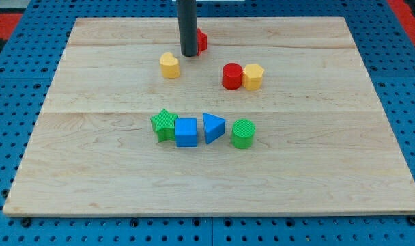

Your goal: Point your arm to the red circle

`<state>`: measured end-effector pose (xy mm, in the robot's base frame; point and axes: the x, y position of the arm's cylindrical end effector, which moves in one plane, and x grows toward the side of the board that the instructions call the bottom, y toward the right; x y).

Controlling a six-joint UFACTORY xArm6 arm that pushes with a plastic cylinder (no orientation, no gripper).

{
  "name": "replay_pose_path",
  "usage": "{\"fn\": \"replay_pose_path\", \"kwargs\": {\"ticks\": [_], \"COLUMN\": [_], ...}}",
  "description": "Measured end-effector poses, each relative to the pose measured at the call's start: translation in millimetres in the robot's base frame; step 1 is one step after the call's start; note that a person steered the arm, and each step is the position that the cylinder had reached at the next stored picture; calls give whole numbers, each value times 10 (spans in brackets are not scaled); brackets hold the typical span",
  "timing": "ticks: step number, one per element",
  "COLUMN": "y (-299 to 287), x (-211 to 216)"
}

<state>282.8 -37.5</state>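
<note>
Upper centre of frame: my tip [189, 54] sits on the wooden worktop [330, 164], dark rod coming straight down from the top edge. No gripper on this arm, just the rod, so no open or closed state to report.

Right behind the rod, touching or nearly touching its right side, a red block [202, 41] pokes out; mostly hidden, shape cannot be made out. Just below-left of the tip, close but apart, is a yellow block [169, 65], roughly heart-like, shape not certain.

Task object, the red circle [232, 76], a red cylinder, lies right of and below the tip, in the upper-middle of the frame, clearly apart from the rod. A yellow hexagon-like block [253, 76] touches its right side.

Lower down, around frame centre, a row of four: green star [164, 125] at the left, blue square block [186, 132] touching it, blue triangle [212, 128] next, just beside the square, then a green cylinder [242, 133] at the right end, very close to the triangle. This row is well apart from the tip.

Worktop rests on a blue perforated base [9, 75], with red showing at both top corners of the frame.
</note>
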Motion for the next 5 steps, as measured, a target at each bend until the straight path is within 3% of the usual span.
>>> {"fn": "replay_pose_path", "kwargs": {"ticks": [1,3,5], "y": [0,0,0], "x": [-178,-136,505]}}
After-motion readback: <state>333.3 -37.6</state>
